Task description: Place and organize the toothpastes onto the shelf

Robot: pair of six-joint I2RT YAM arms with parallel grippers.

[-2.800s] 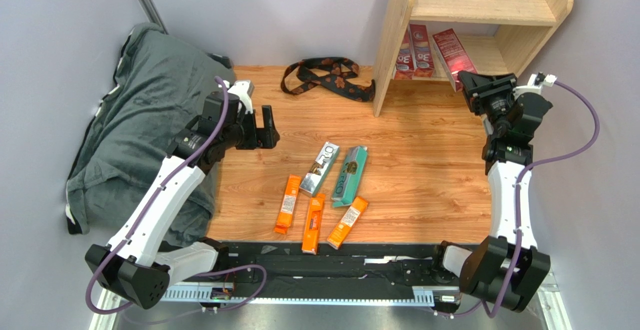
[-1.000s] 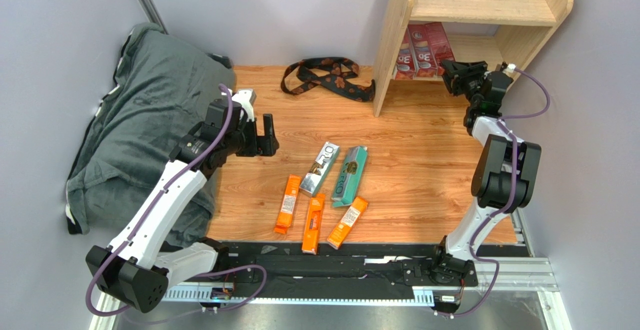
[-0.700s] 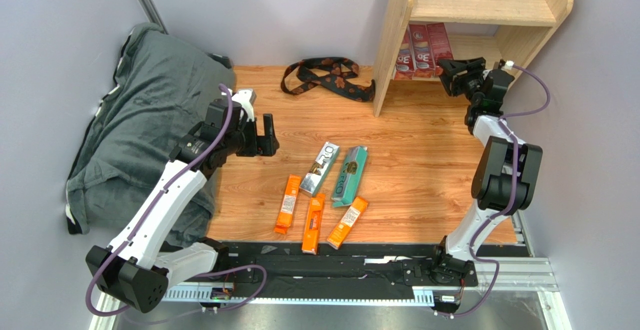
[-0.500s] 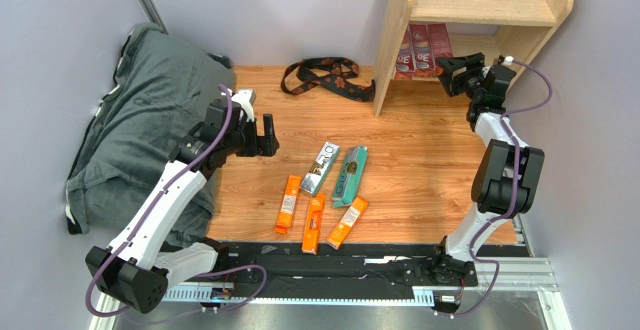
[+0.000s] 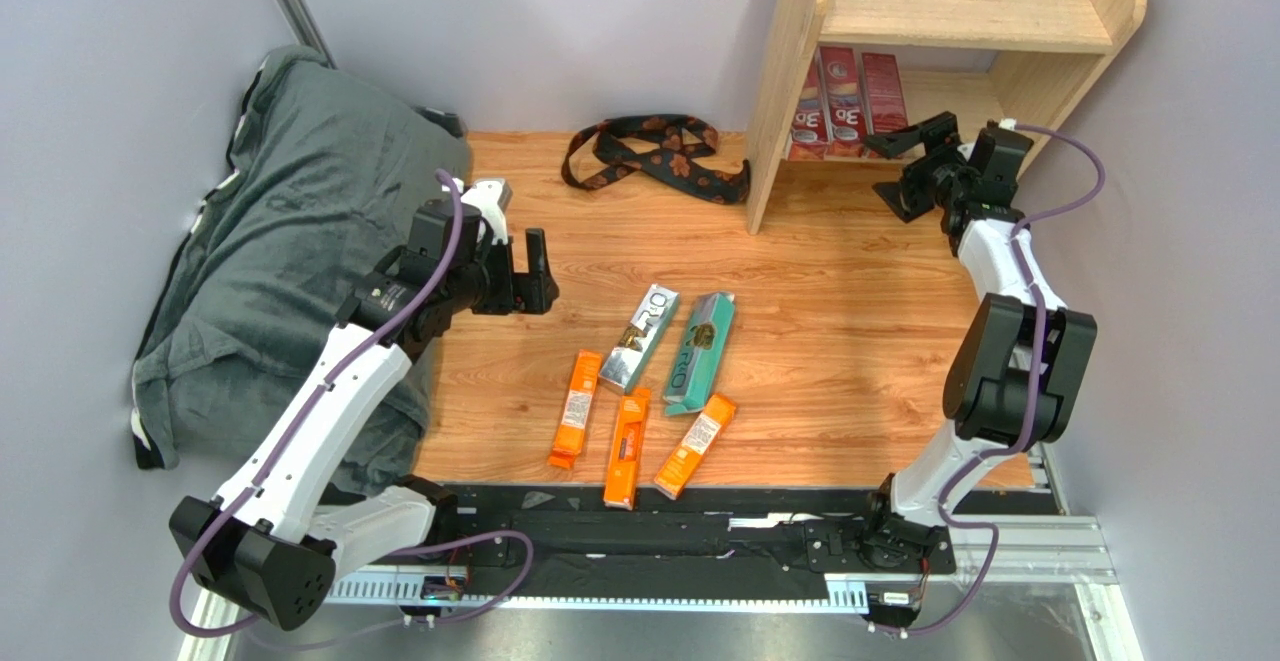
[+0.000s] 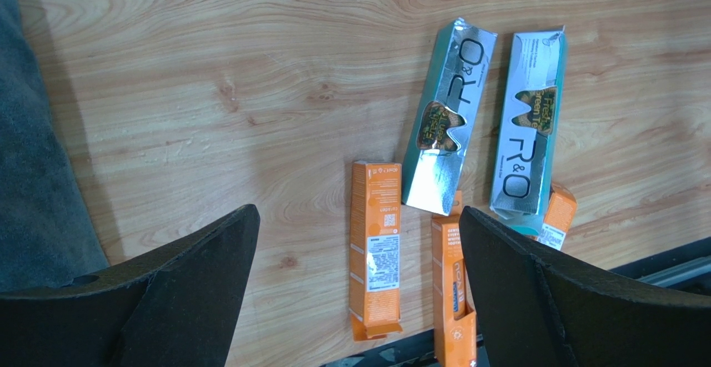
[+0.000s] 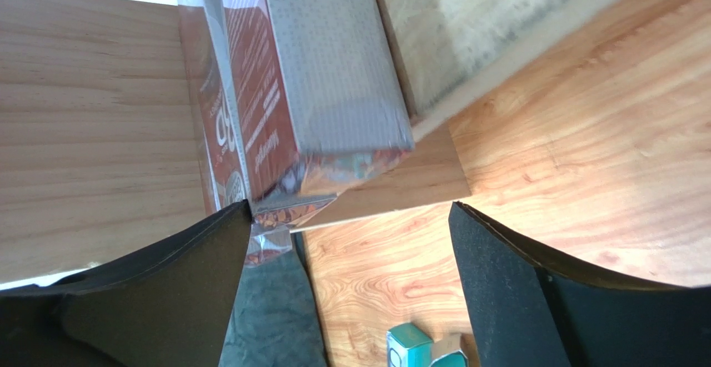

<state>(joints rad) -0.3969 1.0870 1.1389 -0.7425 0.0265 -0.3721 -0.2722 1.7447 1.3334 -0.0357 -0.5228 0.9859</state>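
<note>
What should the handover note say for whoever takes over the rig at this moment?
Left gripper: open, empty, above the table beside the loose boxes.
Right gripper: open, empty, just in front of the shelf's lower tier.
Done: three dark red boxes sit side by side on the lower tier.
Left: the silver box, teal box and three orange boxes lie on the table near the arm bases; none is on the shelf yet. The top tier holds no box.
</note>
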